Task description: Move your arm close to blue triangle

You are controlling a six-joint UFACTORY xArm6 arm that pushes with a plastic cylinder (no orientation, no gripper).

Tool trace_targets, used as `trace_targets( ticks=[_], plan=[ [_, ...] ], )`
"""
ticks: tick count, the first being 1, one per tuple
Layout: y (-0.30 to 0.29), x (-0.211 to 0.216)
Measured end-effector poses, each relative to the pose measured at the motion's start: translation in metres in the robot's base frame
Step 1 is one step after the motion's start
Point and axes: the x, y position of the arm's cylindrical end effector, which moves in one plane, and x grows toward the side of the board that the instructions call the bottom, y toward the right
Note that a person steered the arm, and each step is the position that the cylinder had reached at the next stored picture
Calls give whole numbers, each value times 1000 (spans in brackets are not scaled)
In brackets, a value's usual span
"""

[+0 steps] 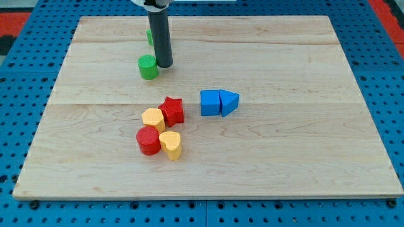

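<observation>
The blue triangle [230, 102] lies near the board's middle, touching the right side of a blue cube [210, 103]. My tip [164, 65] rests on the board toward the view's top left, right beside a green cylinder [148, 67]. The tip is well to the upper left of the blue triangle, with the blue cube between them. A second green block [150, 36] is partly hidden behind the rod.
A cluster sits below the middle: a red star [172, 110], a yellow block [153, 118], a red cylinder [148, 140] and a yellow heart-like block [170, 144]. The wooden board [303, 157] lies on a blue pegged surface.
</observation>
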Motion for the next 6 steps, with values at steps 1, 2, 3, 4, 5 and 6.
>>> trace_targets(
  ticks=[1,2,3,4,5,6],
  plan=[
    [83,12],
    [158,30],
    [158,66],
    [132,94],
    [121,110],
    [72,110]
  ],
)
